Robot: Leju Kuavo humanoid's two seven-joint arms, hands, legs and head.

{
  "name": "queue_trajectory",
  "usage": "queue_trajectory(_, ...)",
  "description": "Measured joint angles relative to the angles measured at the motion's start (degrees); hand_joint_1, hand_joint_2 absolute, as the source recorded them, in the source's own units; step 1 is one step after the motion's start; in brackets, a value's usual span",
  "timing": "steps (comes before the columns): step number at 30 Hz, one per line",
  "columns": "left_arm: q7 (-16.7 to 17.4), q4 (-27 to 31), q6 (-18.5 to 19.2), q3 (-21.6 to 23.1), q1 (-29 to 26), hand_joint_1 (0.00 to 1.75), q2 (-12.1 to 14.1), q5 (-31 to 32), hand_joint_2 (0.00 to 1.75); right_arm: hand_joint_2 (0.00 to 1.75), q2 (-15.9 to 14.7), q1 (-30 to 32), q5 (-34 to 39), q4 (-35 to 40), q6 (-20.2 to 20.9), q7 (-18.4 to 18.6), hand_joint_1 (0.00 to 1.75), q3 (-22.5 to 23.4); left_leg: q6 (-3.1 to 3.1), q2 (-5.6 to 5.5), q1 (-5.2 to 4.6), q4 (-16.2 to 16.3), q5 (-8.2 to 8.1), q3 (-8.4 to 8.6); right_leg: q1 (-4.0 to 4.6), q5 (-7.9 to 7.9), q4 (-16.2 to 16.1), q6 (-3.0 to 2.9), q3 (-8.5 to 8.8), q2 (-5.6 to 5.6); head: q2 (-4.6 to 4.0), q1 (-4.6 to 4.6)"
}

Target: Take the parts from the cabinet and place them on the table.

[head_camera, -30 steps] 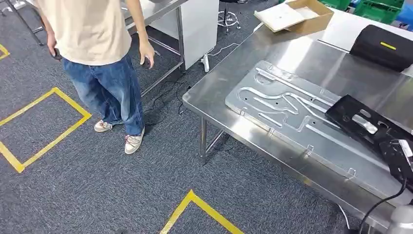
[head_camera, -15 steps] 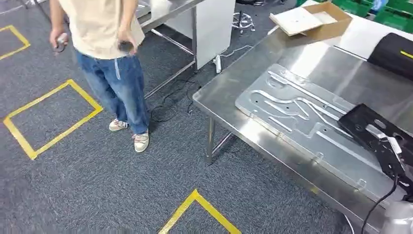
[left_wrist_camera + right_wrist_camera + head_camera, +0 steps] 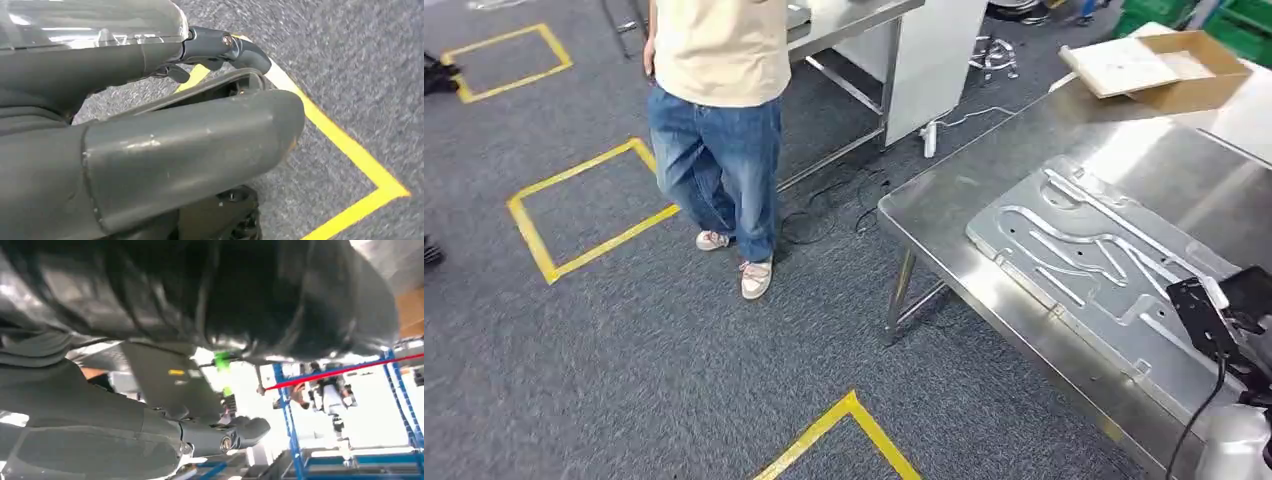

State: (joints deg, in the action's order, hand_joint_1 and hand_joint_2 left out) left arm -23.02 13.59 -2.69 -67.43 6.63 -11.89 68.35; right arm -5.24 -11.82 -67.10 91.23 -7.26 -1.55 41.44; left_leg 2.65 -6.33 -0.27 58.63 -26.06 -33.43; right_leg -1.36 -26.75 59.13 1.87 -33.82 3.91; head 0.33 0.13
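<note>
Work now is, I think, getting the flat black plastic part (image 3: pixel 1202 318) down onto the shiny steel table (image 3: pixel 944 215). The head view shows the black part at the near right side, just over the edge of the big silver metal plate with curvy grooves (image 3: pixel 1074 240) that lies on the table. The big dark shiny thing in the right wrist view is the right hand's own wrapped side. I cannot tell if its fingers (image 3: pixel 235 432) are gripping the black part or just lying next to it. The left hand (image 3: pixel 200 125) hangs over the grey carpet and a yellow tape line (image 3: pixel 345 145). It holds nothing, and its thumb and fingers are apart.

To do this well, the robot should face the table squarely and bring the part down slowly and flat. A bare spot of steel looks better than the grooved plate, where the part could rock. It should land well in from the edge, so it cannot tip off. The fingers should let go only when the part rests on the table. A person in blue jeans (image 3: pixel 719 160) stands well away, near another table
</note>
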Motion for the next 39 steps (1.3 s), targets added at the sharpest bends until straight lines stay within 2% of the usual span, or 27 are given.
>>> queue_trajectory(2,0.00,0.00,-0.02,0.00,-0.32,0.00,0.00,0.00,0.00,0.00,0.17,-0.08,0.00,0.24,0.00,0.00,0.00,-0.41,-0.80,-1.33,0.15,-0.23,0.18,-0.30,-0.06,0.15,-0.33,-0.68,0.17,-1.27,0.00,0.02)
queue_trajectory(3,0.00,0.00,-0.13,-0.02,-0.37,0.00,0.07,0.00,0.00,0.00,0.28,-0.10,-0.02,0.39,0.00,-0.02,0.00,-0.79,-0.98,-0.08,0.09,0.39,-0.41,-0.33,-0.36,0.42,-0.85,-1.23,0.45,-1.97,0.00,0.00)
queue_trajectory(4,0.00,0.00,-0.13,-0.02,-0.41,0.00,0.04,-0.02,0.00,0.00,0.46,0.08,-0.02,0.70,-0.02,-0.07,0.00,-1.20,-1.30,3.09,-0.21,2.25,-1.82,-1.08,-0.22,0.39,-1.09,-1.62,0.69,-2.55,0.00,-0.09)
queue_trajectory(5,-0.04,0.00,-0.13,-0.02,-0.22,0.00,0.04,-0.02,0.00,0.00,0.68,0.21,-0.02,1.02,-0.02,-0.09,0.00,-1.38,-1.48,4.62,-0.05,6.56,-4.28,-3.23,0.06,0.29,-1.10,-2.03,0.72,-3.50,0.00,-0.15)
queue_trajectory(7,-0.07,0.00,-0.13,-0.02,-0.08,0.00,0.04,-0.02,0.00,0.00,0.90,0.46,-0.02,1.25,-0.02,-0.09,0.00,-1.46,-1.78,5.38,0.27,14.83,-7.77,-7.29,0.32,0.12,-1.01,-2.31,0.73,-5.17,0.00,-0.15)
queue_trajectory(8,-0.07,0.00,-0.13,-0.02,-0.15,0.00,0.04,-0.04,0.00,0.00,1.11,0.53,-0.02,1.38,-0.02,-0.09,0.00,-1.62,-1.92,5.46,0.38,17.06,-8.07,-8.40,0.39,0.06,-0.97,-2.39,0.73,-5.86,0.00,-0.18)
queue_trajectory(9,-0.07,0.00,-0.13,-0.02,-0.30,0.00,0.04,-0.11,0.00,0.00,1.31,0.62,-0.02,1.51,-0.02,-0.09,0.00,-1.86,-2.02,5.58,0.49,16.60,-7.06,-8.18,0.40,0.01,-0.90,-2.37,0.75,-6.53,0.00,-0.15)
queue_trajectory(11,-0.07,0.00,-0.13,-0.02,-0.41,0.00,0.04,-0.15,0.00,0.00,1.57,0.68,-0.02,1.77,-0.02,-0.09,0.00,-2.21,-2.00,6.42,0.54,8.77,-2.53,-4.16,0.39,-0.26,-0.61,-2.14,0.81,-7.76,0.00,-0.15)
queue_trajectory(12,-0.09,0.00,-0.13,-0.02,-0.34,0.00,0.04,-0.15,0.00,0.00,1.68,0.68,-0.02,1.95,-0.04,-0.09,0.00,-2.29,-1.74,7.72,0.51,3.60,-0.37,-1.33,0.43,-0.45,-0.45,-1.98,0.91,-8.30,0.00,-0.18)
queue_trajectory(13,-0.09,0.00,-0.13,-0.02,-0.22,0.00,0.04,-0.15,0.00,0.00,1.70,0.72,-0.02,2.12,-0.04,-0.09,0.00,-2.34,-1.52,10.01,0.16,0.73,-0.95,-0.06,0.65,-0.61,-0.30,-1.75,0.96,-8.82,0.00,-0.15)
queue_trajectory(17,-0.13,0.00,-0.13,-0.02,-0.40,0.00,0.07,-0.15,0.00,0.00,1.88,0.73,-0.02,2.31,-0.17,-0.09,0.00,-2.80,-0.28,7.97,-0.27,0.05,-0.39,-0.29,0.93,-0.59,-0.44,-0.69,1.23,-10.81,0.00,-0.17)
queue_trajectory(18,-0.13,0.00,-0.13,-0.04,-0.48,0.00,0.05,-0.15,0.00,0.00,1.92,0.76,-0.02,2.45,-0.17,-0.09,0.00,-2.84,0.33,7.61,0.19,-0.67,0.15,0.20,0.66,-0.99,-0.20,-0.24,1.19,-9.98,0.00,-0.13)
queue_trajectory(19,-0.15,0.00,-0.13,-0.04,-0.43,0.00,0.04,-0.13,0.00,0.00,1.99,0.74,-0.02,2.47,-0.20,-0.09,0.00,-2.91,0.49,7.07,0.26,-0.95,0.32,0.25,0.40,-2.10,1.00,0.08,0.85,-6.68,0.00,-0.13)
queue_trajectory(20,-0.15,0.00,-0.15,-0.04,-0.26,0.00,0.02,-0.22,0.00,0.00,1.97,0.80,-0.02,2.60,-0.24,-0.11,0.00,-2.91,0.71,6.73,0.30,-0.94,0.43,0.17,0.25,-4.36,4.20,0.17,-0.63,-5.05,0.00,-0.09)
queue_trajectory(22,-0.15,0.00,-0.13,-0.04,-0.16,0.00,0.00,-0.15,0.00,0.00,1.99,1.00,-0.02,2.60,-0.26,-0.09,0.00,-2.91,0.83,5.69,0.29,-0.91,0.50,0.08,0.18,-8.53,13.20,0.48,-4.91,-4.13,0.00,-0.11)
queue_trajectory(23,-0.15,0.00,-0.11,-0.04,-0.20,0.00,0.00,-0.15,0.00,0.00,2.05,1.25,-0.02,2.60,-0.26,-0.09,0.00,-2.91,0.83,5.05,0.27,-0.83,0.50,0.03,0.12,-9.05,15.95,0.58,-6.31,-4.11,0.00,-0.11)
queue_trajectory(24,-0.15,0.00,-0.11,-0.04,-0.28,0.00,0.00,-0.13,0.00,0.00,2.10,1.40,-0.02,2.58,-0.26,-0.09,0.00,-2.91,0.83,4.47,0.29,-0.71,0.50,0.02,0.06,-8.26,16.19,0.63,-6.50,-4.11,0.00,-0.13)
queue_trajectory(26,-0.13,0.00,-0.11,-0.04,-0.37,0.00,0.00,-0.13,0.00,0.00,2.10,1.36,-0.02,2.60,-0.26,-0.09,0.00,-2.91,0.63,3.09,0.43,-0.29,0.37,0.03,-0.19,-3.55,9.67,0.71,-3.37,-3.84,0.00,-0.13)
queue_trajectory(27,-0.13,0.00,-0.11,-0.04,-0.32,0.00,-0.02,-0.09,0.00,0.00,2.10,1.36,-0.02,2.64,-0.26,-0.09,0.00,-2.91,0.43,2.44,0.50,-0.05,0.23,0.04,-0.41,-1.10,4.76,0.76,-0.93,-2.86,0.00,-0.11)
queue_trajectory(28,-0.13,0.00,-0.11,-0.04,-0.30,0.00,-0.02,-0.09,0.00,0.00,2.10,1.33,-0.02,2.64,-0.26,-0.09,0.00,-2.91,0.16,1.88,0.56,0.15,0.10,-0.16,-0.86,-0.85,1.11,0.75,0.68,0.10,0.00,-0.11)
queue_trajectory(29,-0.13,0.00,-0.11,-0.04,-0.09,0.00,-0.04,-0.09,0.00,0.00,2.10,1.44,-0.04,2.71,-0.24,-0.09,0.00,-2.93,-0.26,1.26,0.25,0.77,0.09,-0.69,-0.71,-1.24,-0.04,0.63,1.04,1.13,0.00,-0.11)
queue_trajectory(32,-0.15,0.00,-0.13,-0.07,-0.31,0.00,-0.04,-0.17,0.00,0.00,2.12,1.45,-0.26,2.78,-0.24,-0.13,0.00,-3.26,-1.40,-0.57,0.71,0.09,0.77,-1.13,-0.26,-1.10,0.33,-0.20,0.86,-0.55,0.00,-0.13)
queue_trajectory(33,-0.13,0.00,-0.13,-0.07,-0.35,0.00,-0.02,-0.17,0.00,0.00,2.14,1.40,-0.28,2.80,-0.24,-0.13,0.00,-3.52,-1.70,-0.52,0.60,0.36,0.53,-1.50,-0.79,-0.78,-0.17,-0.73,0.97,-1.29,0.00,-0.15)
queue_trajectory(34,-0.13,0.00,-0.13,-0.07,-0.40,0.00,-0.02,-0.17,0.00,0.00,2.19,1.38,-0.28,2.88,-0.24,-0.15,0.00,-3.83,-1.92,2.34,0.50,1.61,-0.43,-1.82,-0.63,-0.72,-0.28,-1.16,1.11,-2.11,0.00,-0.15)
queue_trajectory(35,-0.15,0.00,-0.13,-0.07,-0.31,0.00,-0.02,-0.17,0.00,0.00,2.25,1.46,-0.28,3.04,-0.26,-0.20,0.00,-3.96,-2.14,4.22,0.47,4.55,-2.46,-3.18,-0.48,-0.83,-0.29,-1.63,1.09,-2.74,0.00,-0.26)
queue_trajectory(37,-0.13,0.00,-0.13,-0.07,-0.10,0.00,-0.02,-0.17,0.00,0.00,2.29,1.61,-0.31,3.04,-0.26,-0.20,0.00,-3.96,-2.33,5.43,0.61,13.38,-6.82,-7.30,-0.11,-0.96,-0.27,-1.89,1.07,-4.49,0.00,-0.24)
queue_trajectory(39,-0.13,0.00,-0.13,-0.07,-0.25,0.00,-0.04,-0.17,0.00,0.00,2.56,1.69,-0.42,3.04,-0.26,-0.20,0.00,-4.09,-2.44,5.65,0.65,17.79,-7.63,-9.21,0.03,-1.06,-0.21,-2.01,1.09,-6.02,0.00,-0.24)
